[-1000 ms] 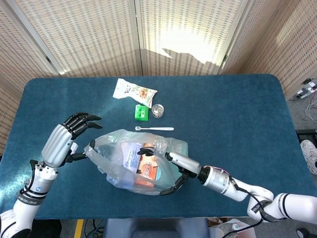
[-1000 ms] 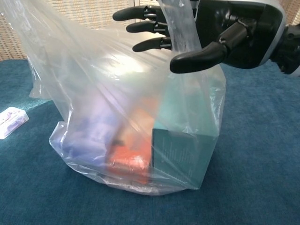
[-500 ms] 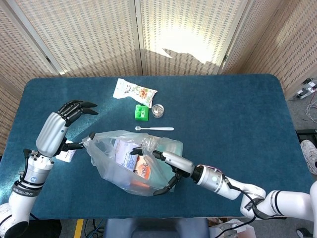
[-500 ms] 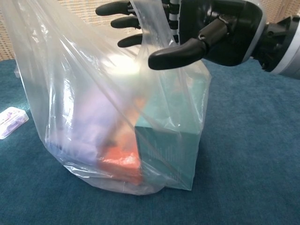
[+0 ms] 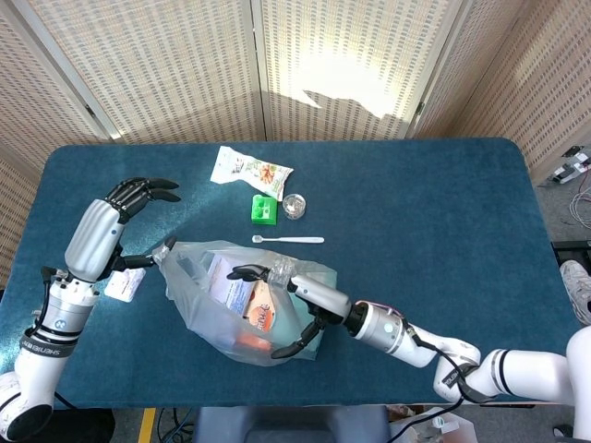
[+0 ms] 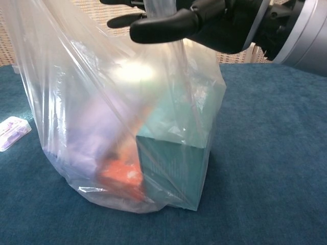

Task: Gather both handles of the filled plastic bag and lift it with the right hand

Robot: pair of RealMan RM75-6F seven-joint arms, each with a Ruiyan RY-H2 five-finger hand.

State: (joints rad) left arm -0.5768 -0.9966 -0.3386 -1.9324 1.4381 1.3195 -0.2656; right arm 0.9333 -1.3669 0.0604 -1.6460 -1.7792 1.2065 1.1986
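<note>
The filled plastic bag (image 5: 245, 300) is lying long-axis from 10 toward 4 o'clock on the counter (image 5: 443, 203), its printing unreadable. The right hand (image 5: 294, 300) is holding one handle (image 6: 162, 20); the left hand (image 5: 103, 235) has the other looped over its thumb at the 10 o'clock end, remaining fingers (image 5: 148, 187) spread wide.

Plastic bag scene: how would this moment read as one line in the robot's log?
stage: gathering handles | right hand: holds one handle of plastic bag | left hand: other handle hooked on thumb | bag: on table, not lifted

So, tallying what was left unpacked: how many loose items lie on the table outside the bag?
5: snack packet, green box, clear cup, white spoon beyond the bag; small packet near left hand. Others may be hidden.
</note>
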